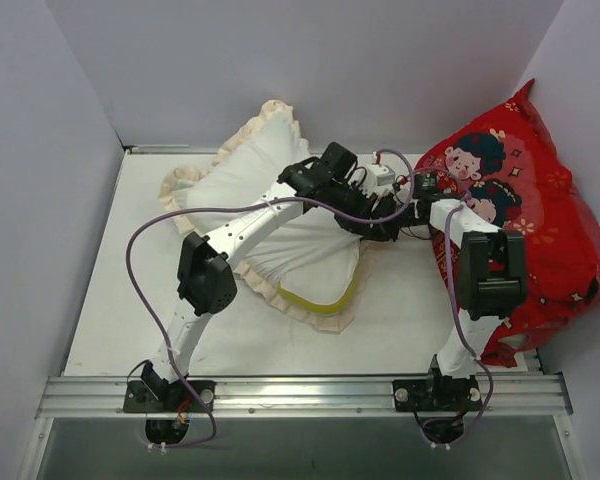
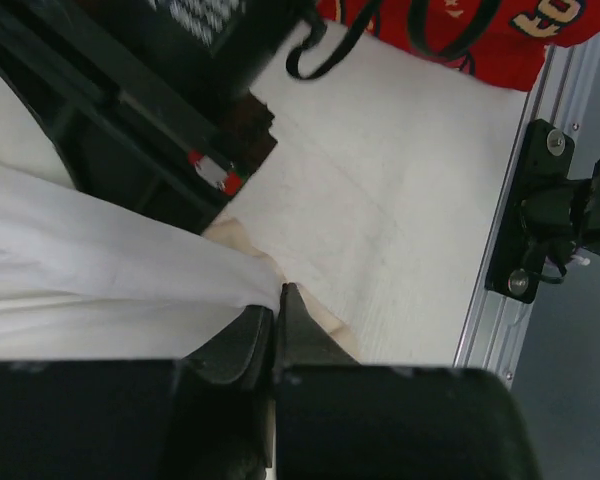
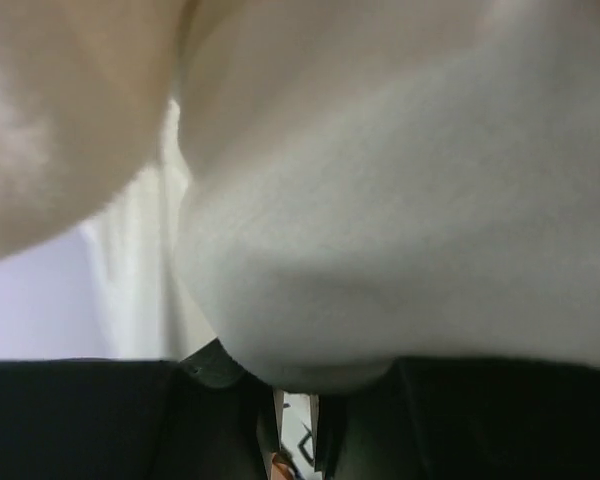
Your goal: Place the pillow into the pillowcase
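1. Pillowcase (image 1: 310,255): lies pale side up across the middle of the white table (image 1: 120,300), with a cream frill (image 1: 265,125) round its edge. Your left arm crosses over it, so a band of its middle is hidden from you.
2. Pillow (image 1: 320,301): you can see only a yellow strip and a sliver of white at the case's near-right mouth. The rest is covered by the case.
3. Left gripper (image 2: 280,292): the jaws are pressed together, with taut white pillowcase fabric running into the tips. Its wrist view shows frill just beneath them.
4. Right gripper (image 3: 298,405): a blurred white bulge of fabric fills its camera and rests against the dark fingers. You get only a thin slit between them, and you cannot tell whether cloth is pinched there.
5. Top view of both grippers: they meet at the case's right side in a knot of black links and purple cable (image 1: 135,250). You cannot separate the fingertips there.
6. Red cushion (image 1: 550,230): printed with cartoon children and propped against the right wall, partly behind your right arm. The grippers hide whether it touches the case.
7. Aluminium rail (image 1: 300,392): runs along the near edge and carries both arm bases.
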Available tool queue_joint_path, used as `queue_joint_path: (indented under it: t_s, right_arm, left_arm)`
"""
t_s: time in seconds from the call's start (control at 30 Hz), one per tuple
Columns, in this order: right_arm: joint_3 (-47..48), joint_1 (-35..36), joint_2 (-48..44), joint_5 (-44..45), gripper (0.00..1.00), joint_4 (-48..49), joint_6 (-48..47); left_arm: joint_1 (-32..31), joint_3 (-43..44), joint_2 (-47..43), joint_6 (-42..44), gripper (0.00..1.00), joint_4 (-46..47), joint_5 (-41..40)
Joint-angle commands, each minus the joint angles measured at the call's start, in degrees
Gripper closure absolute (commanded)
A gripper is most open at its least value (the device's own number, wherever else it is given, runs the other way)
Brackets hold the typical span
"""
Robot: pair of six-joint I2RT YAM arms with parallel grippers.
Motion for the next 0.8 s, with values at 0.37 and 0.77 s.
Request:
queue_joint_path:
  t_s: [0.37, 0.77]
  right_arm:
    - [4.49, -3.27, -1.86, 1.27, 0.37, -7.84, -8.93]
    - [-9.83, 1.21, -14.87, 6.83, 0.04, -25.56, -23.81]
  left_arm:
    - [11.81, -28.6, -21.83, -2.23, 0.47, 18.72, -3.97]
    - [22.12, -60.85, -46.38, 16.53, 0.22, 11.33, -4.3]
